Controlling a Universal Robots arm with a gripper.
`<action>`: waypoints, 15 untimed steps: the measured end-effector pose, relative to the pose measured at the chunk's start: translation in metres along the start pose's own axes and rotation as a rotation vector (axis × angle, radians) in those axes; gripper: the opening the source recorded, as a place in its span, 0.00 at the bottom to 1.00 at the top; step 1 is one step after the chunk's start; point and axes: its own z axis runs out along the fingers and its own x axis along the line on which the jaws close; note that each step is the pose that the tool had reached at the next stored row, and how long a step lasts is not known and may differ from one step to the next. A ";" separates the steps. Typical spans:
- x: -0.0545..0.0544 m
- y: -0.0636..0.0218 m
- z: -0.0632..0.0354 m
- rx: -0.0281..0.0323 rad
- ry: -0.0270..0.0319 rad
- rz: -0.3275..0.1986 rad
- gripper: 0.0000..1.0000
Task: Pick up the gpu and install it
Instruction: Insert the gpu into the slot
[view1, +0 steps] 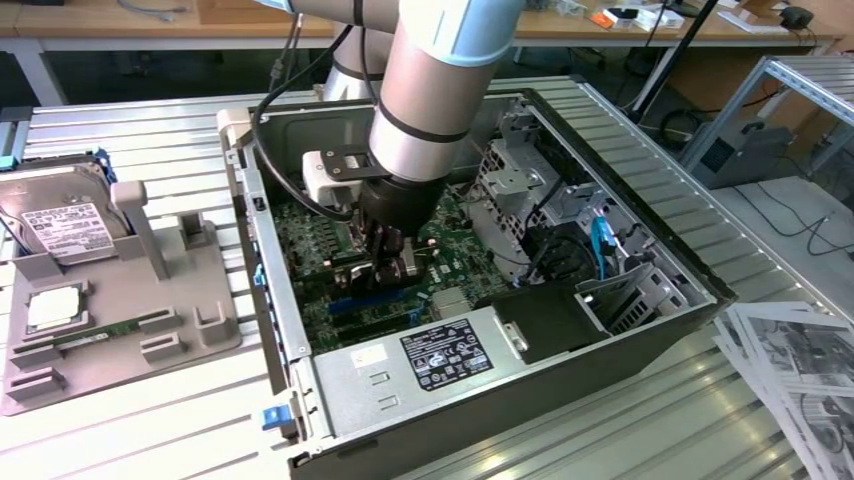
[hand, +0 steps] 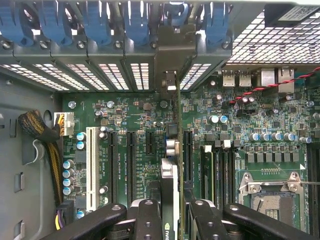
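The gpu (hand: 170, 167) stands edge-on between my fingers (hand: 149, 220), a thin dark card running up to its silver bracket (hand: 173, 55) at the case's rear slot openings. My gripper (hand: 170, 215) is shut on it, low over the green motherboard (hand: 250, 125), between two long black expansion slots (hand: 131, 160). In the exterior view my gripper (view1: 388, 262) reaches down inside the open computer case (view1: 667, 250), just above the board, and the gpu (view1: 404, 272) is mostly hidden by the fingers.
Blue slot clips (hand: 95, 25) line the rear wall. A drive cage (view1: 521, 170), black cables (view1: 561, 250) and the power supply (view1: 441, 355) crowd the case. On the exterior view's left, a grey fixture (view1: 134, 330) holds a hard drive (view1: 60, 225) and a memory stick (view1: 80, 342).
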 end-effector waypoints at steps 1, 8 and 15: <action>0.000 0.0000 0.0000 0.0000 0.0008 0.000 0.27; 0.000 0.0000 0.0000 0.0001 0.0074 0.001 0.27; 0.000 -0.0001 0.0014 0.0001 0.0075 0.001 0.27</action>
